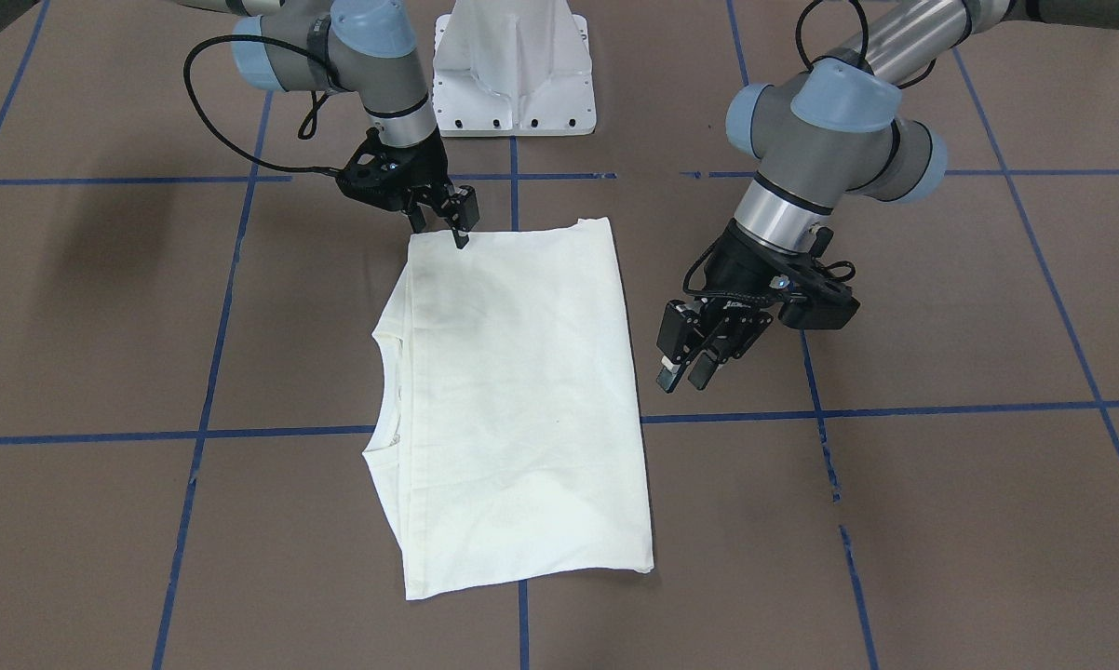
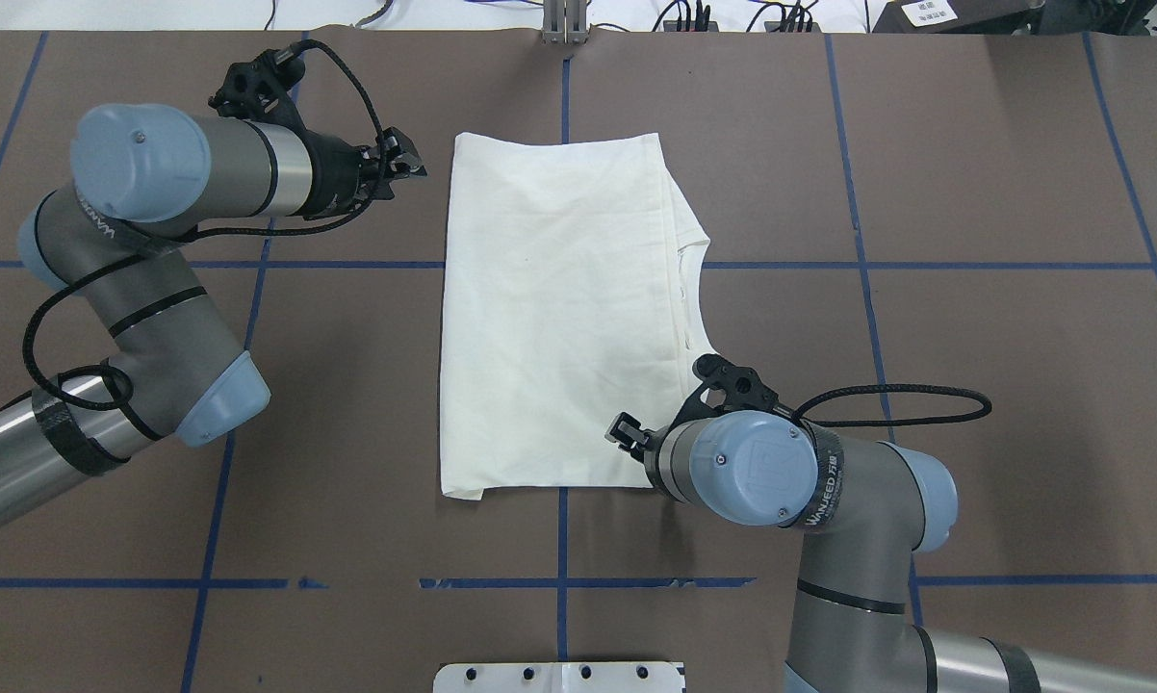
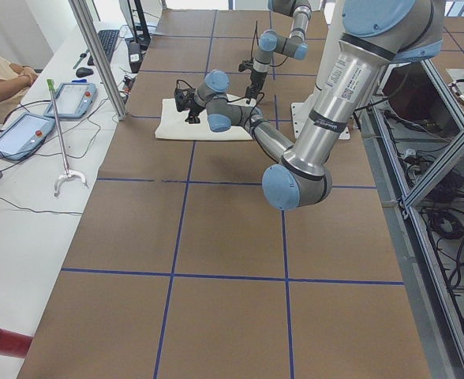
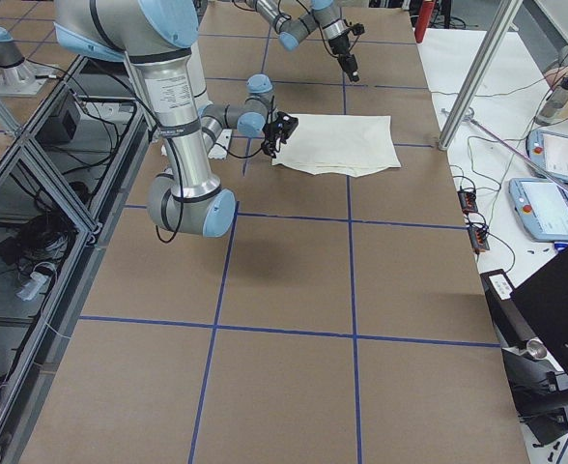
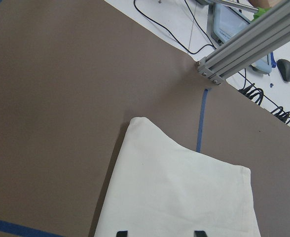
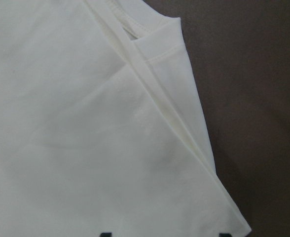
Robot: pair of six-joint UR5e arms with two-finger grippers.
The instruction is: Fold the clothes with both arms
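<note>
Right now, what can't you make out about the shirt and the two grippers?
1. Shirt underside and sleeves: in every view, the folded plain cloth hides them.
2. Right gripper touching the shirt's corner or hovering: the front-facing view gives no height; overhead, its own wrist covers it.
3. Left gripper: its wrist view's bottom edge cuts off all but the tips.

Left gripper fingers apart, tilted; right gripper fingers apart, pointing down.

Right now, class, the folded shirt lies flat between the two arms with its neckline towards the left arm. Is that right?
Only the side is wrong: the neckline of the shirt is towards the right arm, not the left arm. The overhead exterior view shows it.
</note>
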